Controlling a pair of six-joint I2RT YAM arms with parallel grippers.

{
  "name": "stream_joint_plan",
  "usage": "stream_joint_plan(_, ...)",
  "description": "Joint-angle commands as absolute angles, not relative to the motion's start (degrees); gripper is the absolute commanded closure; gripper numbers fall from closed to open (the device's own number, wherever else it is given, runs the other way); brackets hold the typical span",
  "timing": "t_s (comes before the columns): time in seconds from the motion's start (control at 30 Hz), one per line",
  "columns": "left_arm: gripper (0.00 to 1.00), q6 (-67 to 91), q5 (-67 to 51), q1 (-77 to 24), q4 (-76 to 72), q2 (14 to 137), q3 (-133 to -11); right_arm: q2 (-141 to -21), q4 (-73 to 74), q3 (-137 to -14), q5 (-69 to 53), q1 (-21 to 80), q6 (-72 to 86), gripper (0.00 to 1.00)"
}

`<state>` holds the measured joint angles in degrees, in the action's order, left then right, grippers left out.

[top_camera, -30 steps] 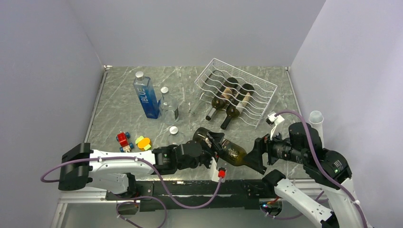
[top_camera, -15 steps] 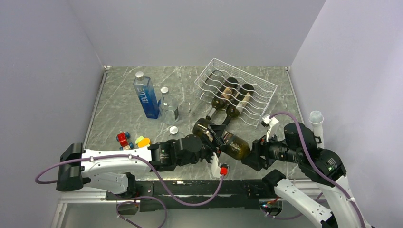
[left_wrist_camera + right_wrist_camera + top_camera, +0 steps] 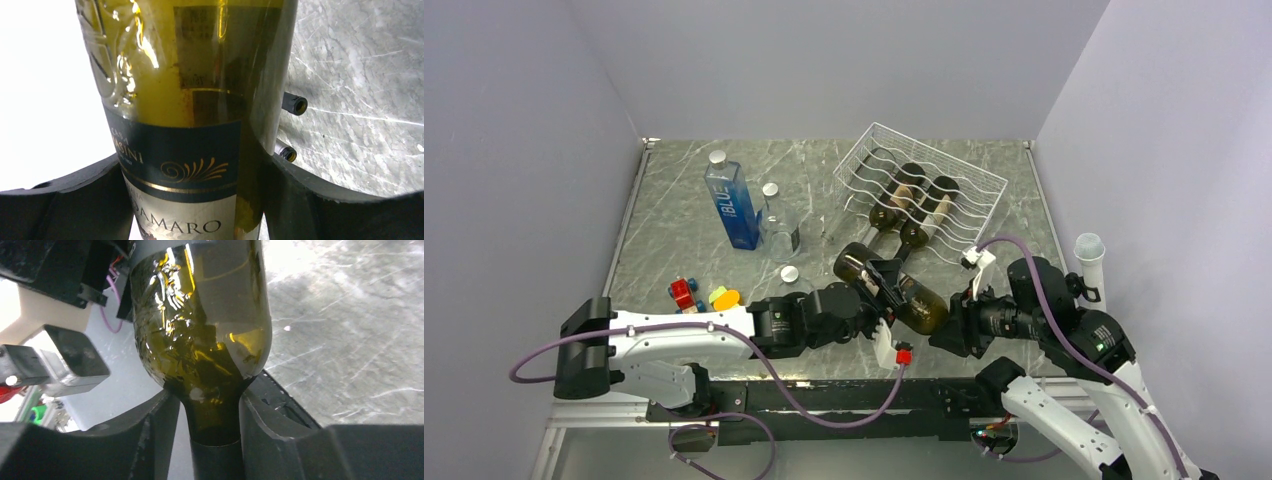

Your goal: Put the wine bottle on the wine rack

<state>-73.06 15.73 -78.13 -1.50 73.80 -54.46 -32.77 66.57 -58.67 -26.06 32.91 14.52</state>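
While left fingers (image 3: 75, 200) clamp wine bottle (image 3: 919, 305) body, right fingers (image 3: 150, 440) pinch neck.

- Left arm (image 3: 674, 332): white links, black round joint housings
- Right arm (image 3: 1054, 415): the same white and black
- Purple cables (image 3: 532, 358) looping along both
- Red plug (image 3: 903, 355) on white wrist block
- Left gripper (image 3: 192, 165): matte black fingers

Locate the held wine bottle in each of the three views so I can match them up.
Top external: the wine bottle lies tilted at low centre, nearer the camera than the wine rack.
Left wrist: the wine bottle fills the centre, label facing the camera.
Right wrist: the wine bottle shows its shoulder and neck, upper centre.
Shared landmark: the grey marbled tabletop.
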Motion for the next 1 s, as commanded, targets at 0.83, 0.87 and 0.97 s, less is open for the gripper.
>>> stream_joint_plan(0.83, 0.01, -68.72, 19.73, -77.43, -14.31, 72.34, -57.28, -33.07, 56.70, -60.02, -18.55, 34.24, 21.65, 1.00)
stream_joint_plan(0.87, 0.01, -68.90, 19.88, -77.43, -14.17, 72.34, -57.10, -33.03, 56.69, -60.54, -17.74, 34.23, 22.11, 1.00)
stream_joint_plan(0.97, 0.01, -69.58, 20.40, -77.41, -15.39, 72.34, -55.54, -32.83, 56.74, -61.50, -14.15, 34.20, 23.65, 1.00)
